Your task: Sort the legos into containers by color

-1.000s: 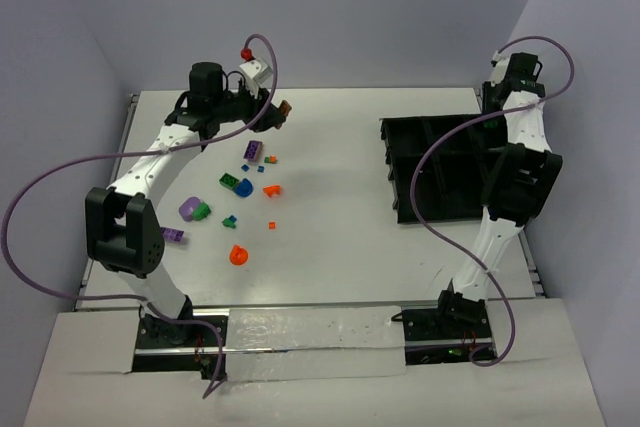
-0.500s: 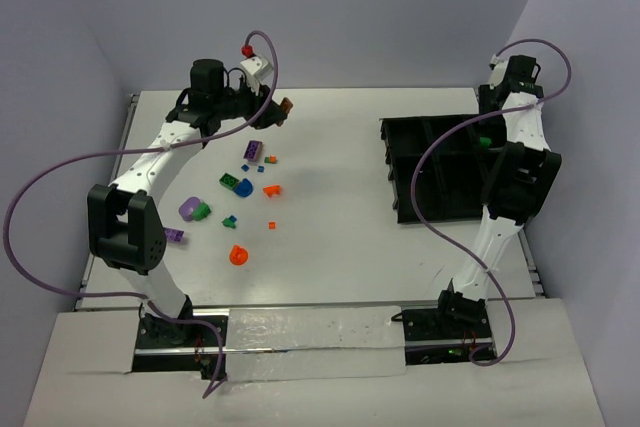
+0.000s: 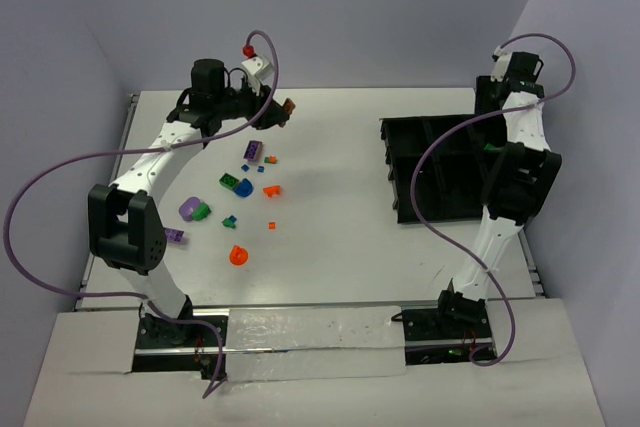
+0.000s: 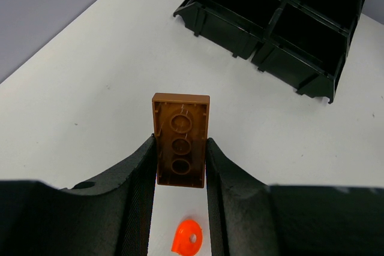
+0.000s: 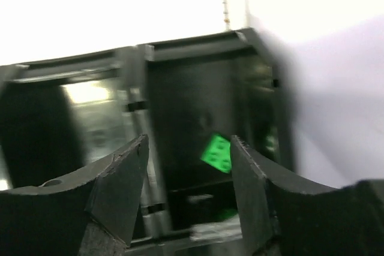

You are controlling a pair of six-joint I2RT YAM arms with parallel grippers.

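**Brown brick held high, a long way from the tray**

The left fingers (image 4: 149,157) are narrowed on a brown brick (image 4: 180,130), pinching its two long sides near the lower end. The hollow underside faces the wrist camera and most of the brick sticks out past the tips. From above, this arm hangs over the far left of the table (image 3: 330,247), well apart from the black tray (image 3: 400,217) on the right.

The right fingers (image 5: 137,157) stand wide with nothing between them, over a far right compartment of the tray. A green brick (image 5: 216,153) shows in that compartment below them; the view is blurred, so I cannot tell whether it lies flat.

To my eye the job now is to get the brown brick across. Because the grip sits low on it, the carry should be smooth, with no sharp turn of the wrist that could lever it loose. The arm should hand the brick to the right gripper in the air, and only open its fingers once the right ones have closed on it.

The right arm would do well to lift clear of the tray first. Purple (image 3: 253,151), orange (image 3: 238,256), green (image 3: 229,182) and blue (image 3: 243,186) pieces wait on the table near the left arm.
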